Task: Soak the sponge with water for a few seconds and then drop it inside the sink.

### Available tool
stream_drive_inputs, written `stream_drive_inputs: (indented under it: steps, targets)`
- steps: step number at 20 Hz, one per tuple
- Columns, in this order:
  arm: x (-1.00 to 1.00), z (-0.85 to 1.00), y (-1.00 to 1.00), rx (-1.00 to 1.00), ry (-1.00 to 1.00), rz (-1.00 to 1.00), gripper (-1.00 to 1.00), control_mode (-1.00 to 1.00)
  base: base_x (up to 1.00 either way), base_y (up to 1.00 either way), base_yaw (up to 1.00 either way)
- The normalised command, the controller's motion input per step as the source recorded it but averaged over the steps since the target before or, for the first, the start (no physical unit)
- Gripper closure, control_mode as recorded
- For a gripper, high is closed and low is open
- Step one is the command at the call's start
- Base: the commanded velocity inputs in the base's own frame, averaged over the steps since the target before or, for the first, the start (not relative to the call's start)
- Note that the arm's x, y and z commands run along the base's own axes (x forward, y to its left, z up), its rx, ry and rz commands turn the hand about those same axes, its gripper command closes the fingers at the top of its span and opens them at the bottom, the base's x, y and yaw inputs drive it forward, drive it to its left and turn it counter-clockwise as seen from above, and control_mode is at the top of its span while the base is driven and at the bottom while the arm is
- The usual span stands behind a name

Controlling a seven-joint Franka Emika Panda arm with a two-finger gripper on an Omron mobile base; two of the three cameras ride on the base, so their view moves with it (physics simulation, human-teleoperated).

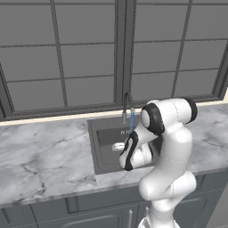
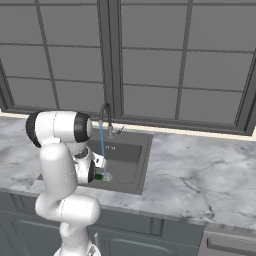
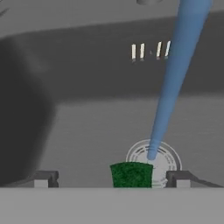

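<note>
**Hand spread over sink, sponge on basin floor below fingers**

Big grid window across the back wall. Marble surface runs left to right, dark cabinet fronts under it. White arm bends down over the front of the sink, a dark grey recessed basin set in the surface. Thin curved dark faucet at the basin's back edge. Water running, pale blue stream, lands on the round metal drain. Hand low inside the basin, fingers set wide apart, not clamping anything. Sponge, green top showing, lies on the basin floor below the open fingers, just beside the stream's foot at the drain edge. Right base view: sponge as a small green patch right by the hand, next to the stream.
</note>
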Motion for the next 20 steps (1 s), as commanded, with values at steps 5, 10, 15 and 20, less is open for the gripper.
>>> stream_drive_inputs:
  steps: [5,10,15,20]
  targets:
    - [0.00,0.57,0.30,-0.02,-0.06,0.07,-1.00,-1.00,0.00,0.00,0.00]
    - [0.12,0.76,0.07,-0.01,0.00,0.06,-1.00,-1.00,0.00,0.00,0.00]
    - [0.05,0.82,0.03,0.00,0.00,0.11,-1.00,-1.00,0.00,0.00,0.00]
    - [0.00,0.75,0.03,0.00,0.01,0.14,-1.00,-1.00,0.00,0.00,0.00]
